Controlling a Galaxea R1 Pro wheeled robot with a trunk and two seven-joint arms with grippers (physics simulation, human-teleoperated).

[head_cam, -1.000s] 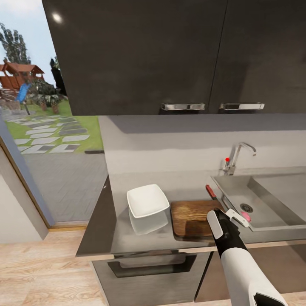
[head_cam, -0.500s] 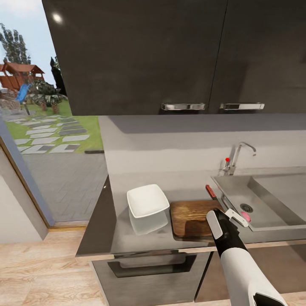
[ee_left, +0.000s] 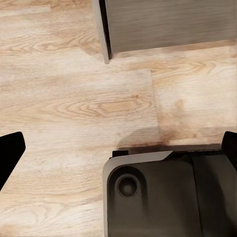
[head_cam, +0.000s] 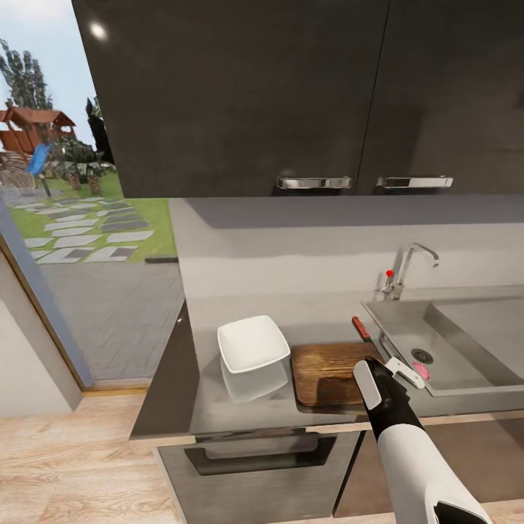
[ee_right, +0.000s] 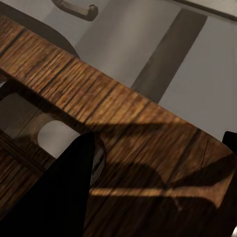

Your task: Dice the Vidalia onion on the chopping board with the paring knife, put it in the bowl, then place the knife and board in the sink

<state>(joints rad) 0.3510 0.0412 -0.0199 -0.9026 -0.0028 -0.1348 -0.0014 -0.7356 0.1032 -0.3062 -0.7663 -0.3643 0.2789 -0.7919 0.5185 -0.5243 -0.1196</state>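
Low in the right half of the head view, the right gripper (head_cam: 405, 372) reached over the right end of the chopping board (head_cam: 327, 372), at the near left corner of the sink (head_cam: 466, 349); whether its white fingers (head_cam: 407, 371) were apart or together could not be told. A pink bit of the Vidalia onion (head_cam: 422, 375) showed just past those fingers, inside the basin near the drain. The paring knife (head_cam: 362, 328) lay on the table (head_cam: 218, 407) between board and sink, red handle toward the wall. The bowl (head_cam: 252, 343) sat just left of the board at frame center. The right wrist view looked closely across the board's grain (ee_right: 123, 128). In the left wrist view, the left gripper (ee_left: 118, 148) hung with its 2 fingers (ee_left: 10, 153) spread wide over the wooden floor (ee_left: 74, 98).
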